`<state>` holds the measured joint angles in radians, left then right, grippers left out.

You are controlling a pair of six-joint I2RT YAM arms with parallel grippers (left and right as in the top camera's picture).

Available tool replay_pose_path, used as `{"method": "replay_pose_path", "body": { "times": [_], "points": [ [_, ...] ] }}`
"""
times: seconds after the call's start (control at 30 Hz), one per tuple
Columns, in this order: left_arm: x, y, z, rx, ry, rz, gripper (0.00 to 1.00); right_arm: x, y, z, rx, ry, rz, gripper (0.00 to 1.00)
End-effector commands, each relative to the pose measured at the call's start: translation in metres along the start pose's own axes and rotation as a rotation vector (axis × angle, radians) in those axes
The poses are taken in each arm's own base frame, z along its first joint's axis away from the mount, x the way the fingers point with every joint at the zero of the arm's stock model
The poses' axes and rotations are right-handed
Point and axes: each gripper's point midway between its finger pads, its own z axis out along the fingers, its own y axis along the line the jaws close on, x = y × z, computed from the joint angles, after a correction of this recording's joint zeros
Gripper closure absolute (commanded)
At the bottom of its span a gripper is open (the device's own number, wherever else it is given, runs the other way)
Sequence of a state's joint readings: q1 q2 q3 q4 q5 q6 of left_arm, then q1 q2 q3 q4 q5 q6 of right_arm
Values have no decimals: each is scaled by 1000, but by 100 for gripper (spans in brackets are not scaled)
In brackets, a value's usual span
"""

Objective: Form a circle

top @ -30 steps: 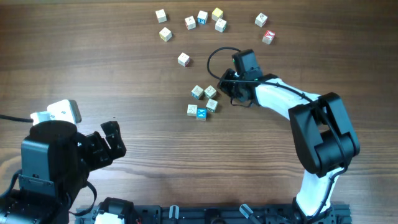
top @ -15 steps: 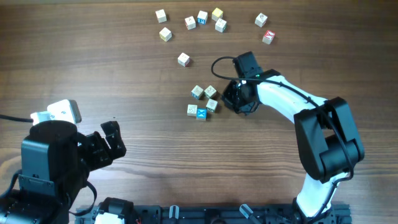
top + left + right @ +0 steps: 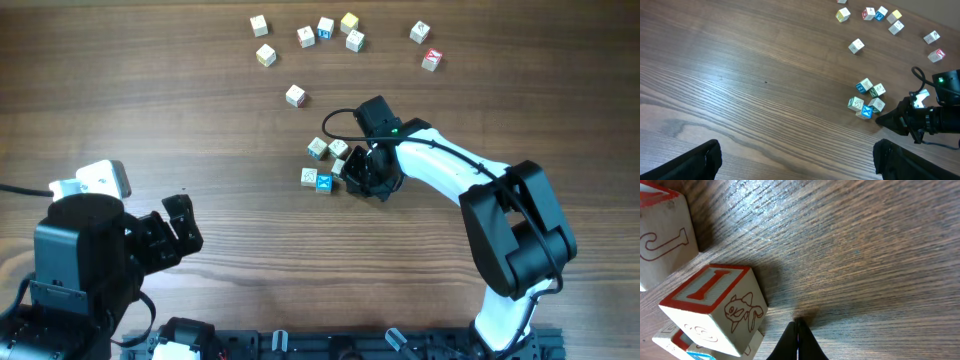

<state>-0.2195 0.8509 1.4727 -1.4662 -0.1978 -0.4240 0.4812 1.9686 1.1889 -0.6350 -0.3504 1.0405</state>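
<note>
Right pincer (image 3: 352, 175) — shut, empty — points at the circle (image 3: 324, 182) from just right of it; left pincer (image 3: 178, 228), wide open, is well apart.

Your right arm (image 3: 450, 165) has a smooth white shell on its long link and bulky black joint housings, and a thin black cable (image 3: 327, 120) makes a loop beside the wrist, where a small green light (image 3: 397, 128) is lit. Its fingers (image 3: 799, 342) are matte black and taper to thin points. Your left arm (image 3: 80, 265) is mostly black and boxy, with a white block (image 3: 100, 180) on top, a black cord (image 3: 15, 187) at its side, and black fingers (image 3: 697, 160) with rounded ends.
</note>
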Motion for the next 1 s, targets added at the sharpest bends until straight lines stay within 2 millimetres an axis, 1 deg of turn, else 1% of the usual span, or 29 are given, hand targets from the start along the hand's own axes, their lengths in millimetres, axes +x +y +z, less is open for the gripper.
{"method": "replay_pose_path", "body": {
  "times": [0.0, 0.1, 0.2, 0.3, 0.47, 0.67, 0.97],
  "points": [
    [-2, 3, 0, -14, -10, -11, 0, 6, -23, 19, 88, 9, 26, 96],
    [-2, 3, 0, -15, -10, -11, 0, 5, -22, 19, 83, 7, 25, 95],
    [-2, 3, 0, -15, -10, -11, 0, 12, -19, 20, 70, 38, 23, 96],
    [-2, 3, 0, -15, -10, -11, 0, 13, -16, 21, 68, 30, 5, 95],
    [-2, 3, 0, -14, -10, -11, 0, 9, -7, 22, 32, 10, -12, 95],
    [-2, 3, 0, -14, -10, -11, 0, 5, -9, 22, 41, -11, -10, 95],
    [-2, 3, 0, -15, -10, -11, 0, 1, -2, 22, 17, -29, -20, 95]
  ]
}}
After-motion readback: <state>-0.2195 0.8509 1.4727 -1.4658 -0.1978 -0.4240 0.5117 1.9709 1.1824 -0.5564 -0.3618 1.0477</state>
